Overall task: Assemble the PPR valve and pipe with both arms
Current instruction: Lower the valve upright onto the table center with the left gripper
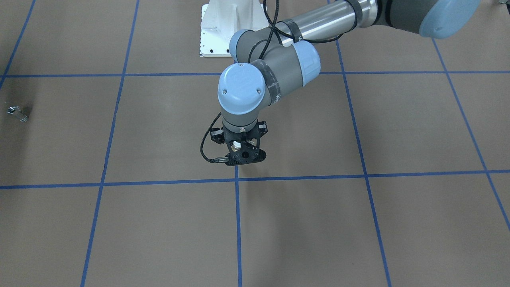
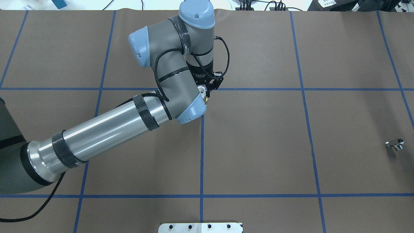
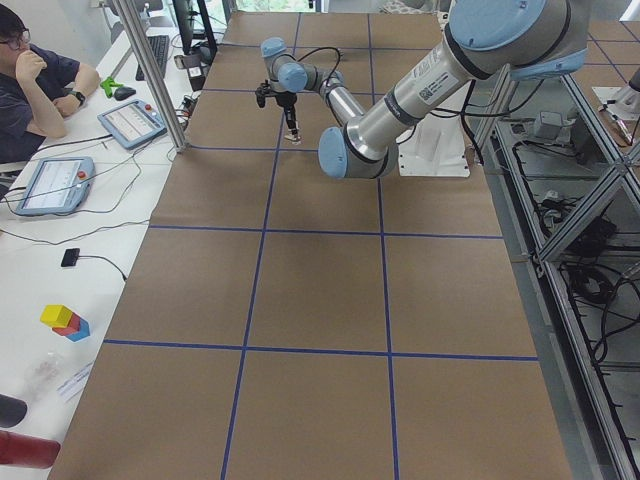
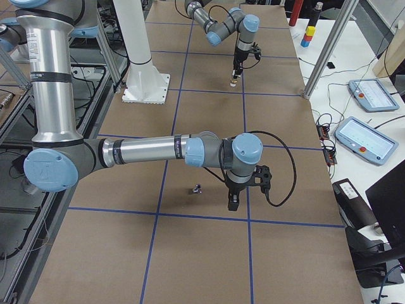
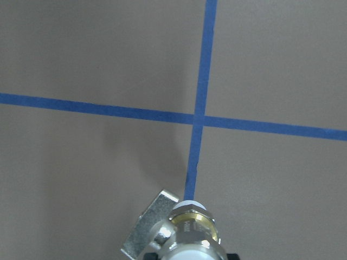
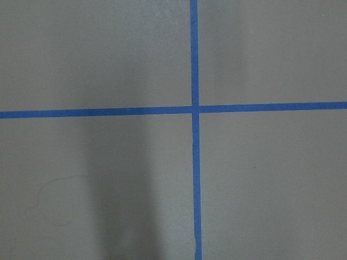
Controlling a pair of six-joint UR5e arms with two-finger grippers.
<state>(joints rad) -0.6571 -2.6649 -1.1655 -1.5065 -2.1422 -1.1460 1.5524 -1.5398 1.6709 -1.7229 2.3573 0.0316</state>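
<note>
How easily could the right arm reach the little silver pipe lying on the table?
Probably yes, quite easily. The right pincer is close beside the pipe, with only bare table between them and nothing in the way.

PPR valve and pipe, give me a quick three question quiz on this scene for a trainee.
1. True or false: the left gripper has its jaws shut on the PPR valve.
2. The pipe is: A in the valve; B lying on the table, ungripped; C in the left gripper.
3. Fill in: the arm nearer the pipe is the ___ arm.
Key: 1 true; 2 B; 3 right arm.
</note>
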